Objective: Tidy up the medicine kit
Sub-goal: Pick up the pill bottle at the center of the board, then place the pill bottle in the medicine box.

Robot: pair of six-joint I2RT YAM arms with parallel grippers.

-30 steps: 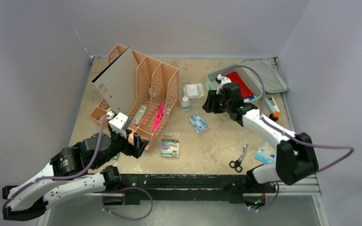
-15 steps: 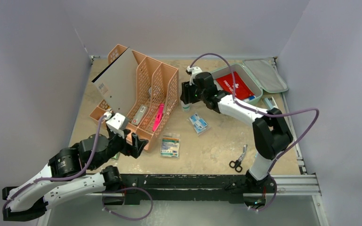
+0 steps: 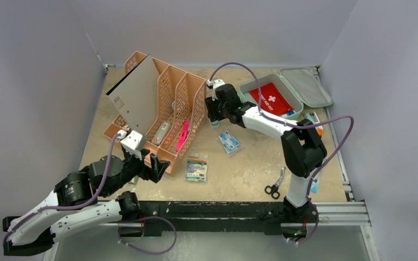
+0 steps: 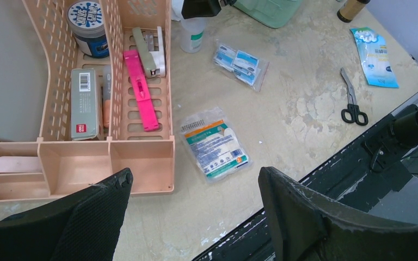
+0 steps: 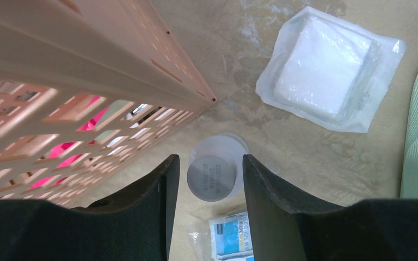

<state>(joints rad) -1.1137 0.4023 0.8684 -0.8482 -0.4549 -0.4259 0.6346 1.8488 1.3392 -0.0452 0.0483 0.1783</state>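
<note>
The medicine kit (image 3: 246,87) is a mint-green case lying open at the back right, its grey-lined lid (image 3: 306,87) folded back and a red first-aid pouch (image 3: 272,99) inside. A small white bottle (image 5: 213,175) stands upright between the kit and the orange rack. My right gripper (image 5: 210,163) hangs tilted above it, open, one finger on each side of the cap with a gap at both. From the top view the right gripper (image 3: 213,111) mostly hides the bottle. My left gripper (image 4: 194,176) is wide open and holds nothing, high by the rack's front corner.
The orange mesh rack (image 3: 163,109) with a grey board, a pink item and small boxes stands left of the bottle. A gauze pack (image 5: 329,68), wipes packet (image 3: 229,142), bandage pack (image 3: 196,167), scissors (image 3: 275,185) and blue sachet (image 4: 374,49) lie loose on the table.
My right arm has swung left from the kit's left edge to above the white bottle, uncovering more of the red pouch. The left arm has barely moved.
</note>
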